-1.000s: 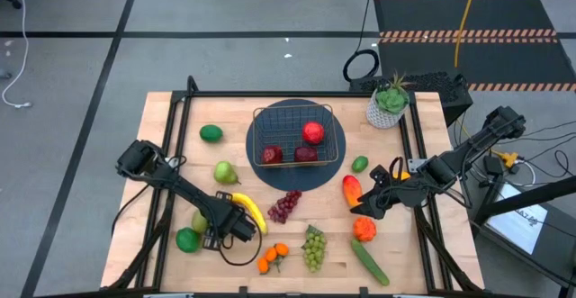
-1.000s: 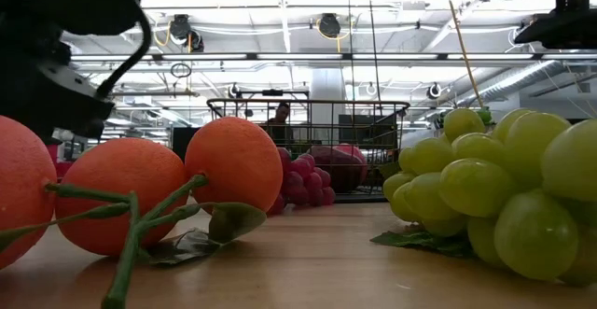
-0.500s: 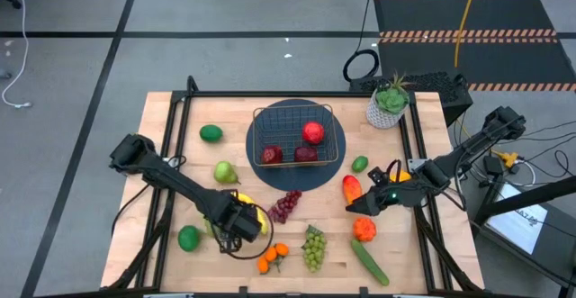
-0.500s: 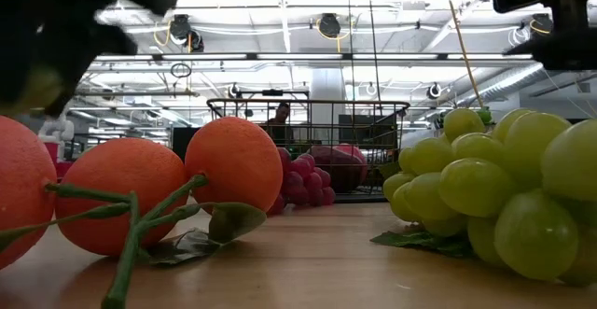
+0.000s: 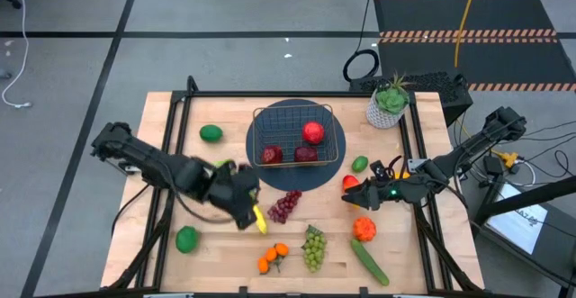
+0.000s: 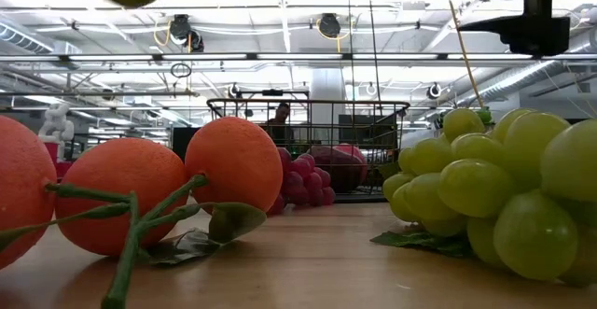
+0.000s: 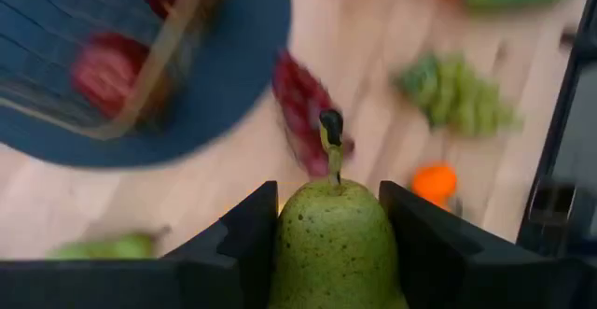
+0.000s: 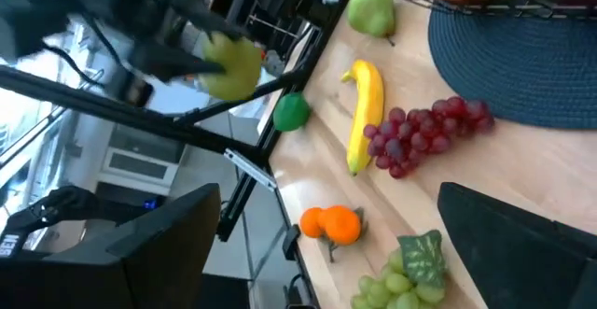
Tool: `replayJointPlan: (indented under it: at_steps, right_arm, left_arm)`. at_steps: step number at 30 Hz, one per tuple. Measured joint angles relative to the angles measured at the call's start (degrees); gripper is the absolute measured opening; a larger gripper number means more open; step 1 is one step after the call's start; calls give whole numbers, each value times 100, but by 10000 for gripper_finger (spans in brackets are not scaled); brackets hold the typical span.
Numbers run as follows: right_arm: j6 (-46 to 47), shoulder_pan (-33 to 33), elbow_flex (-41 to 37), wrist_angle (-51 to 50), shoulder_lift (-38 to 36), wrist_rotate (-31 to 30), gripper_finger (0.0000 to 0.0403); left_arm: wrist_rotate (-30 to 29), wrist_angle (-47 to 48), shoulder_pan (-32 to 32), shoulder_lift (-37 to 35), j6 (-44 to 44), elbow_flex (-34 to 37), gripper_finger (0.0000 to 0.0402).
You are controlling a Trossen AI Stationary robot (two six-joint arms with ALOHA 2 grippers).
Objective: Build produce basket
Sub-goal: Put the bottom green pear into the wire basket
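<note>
Transport is the step in hand: the left end effector (image 7: 331, 253) grips a green pear (image 7: 334, 244) between its fingers, above the bench, apparently just off the mat's near-left edge. Keep it high over the brass rim of the basket (image 5: 297, 134), then lower into a free cell beside the apples. Right end effector (image 5: 360, 193) waits open near the bench's right edge.

round dark mat (image 5: 270, 170), potted plant (image 5: 389, 102), wooden table (image 5: 171, 136)

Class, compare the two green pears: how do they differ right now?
The held pear is clamped between the left gripper's fingers, lifted clear; the other pear lies on the table beside the round mat, untouched. Both are green, and neither is in the basket.
</note>
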State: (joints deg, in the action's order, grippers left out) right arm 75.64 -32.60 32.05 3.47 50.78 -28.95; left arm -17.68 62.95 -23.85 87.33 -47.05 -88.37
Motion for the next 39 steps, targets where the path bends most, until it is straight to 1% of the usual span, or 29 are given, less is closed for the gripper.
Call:
replayJointPlan:
  at_steps: [3, 6, 10, 14, 18, 22, 26, 29, 32, 35, 39]
  right_arm:
    - [-133, 56, 0, -12, 0, -143, 393]
    - [-178, 135, 0, -2, 0, -287, 393]
    - [-137, 234, -2, 37, 0, -297, 393]
    - [-89, 293, -4, 269, 2, -302, 393]
    - [7, 296, -4, 440, 2, -308, 393]
    - [211, 291, -4, 496, 2, -728, 393]
    - [702, 376, -4, 466, 2, -1111, 393]
    - [946, 469, -4, 458, 2, -1178, 393]
    - [1064, 557, -4, 445, 2, -1176, 393]
    - [1067, 646, -4, 445, 2, -1177, 393]
    - [1076, 753, -4, 450, 2, -1178, 393]
  left_arm:
    - [-43, -150, 365, -240, 90, -178, 167]
    - [-43, -355, 741, -532, 154, -300, 182]
    - [-45, -942, 1318, -882, 173, -375, 194]
    - [-45, -1536, 1960, -1151, 176, -377, 181]
    - [-34, -2175, 2464, -1327, 514, -377, 167]
    - [144, -2664, 2864, -1362, 730, -377, 175]
    - [411, -2712, 3218, -1356, 626, -377, 190]
    - [658, -2723, 3444, -1357, 724, -377, 184]
    - [903, -2783, 3659, -1356, 1082, -375, 170]
    - [1200, -3018, 3840, -1356, 1789, -375, 164]
    - [1591, -3269, 4001, -1356, 2860, -375, 179]
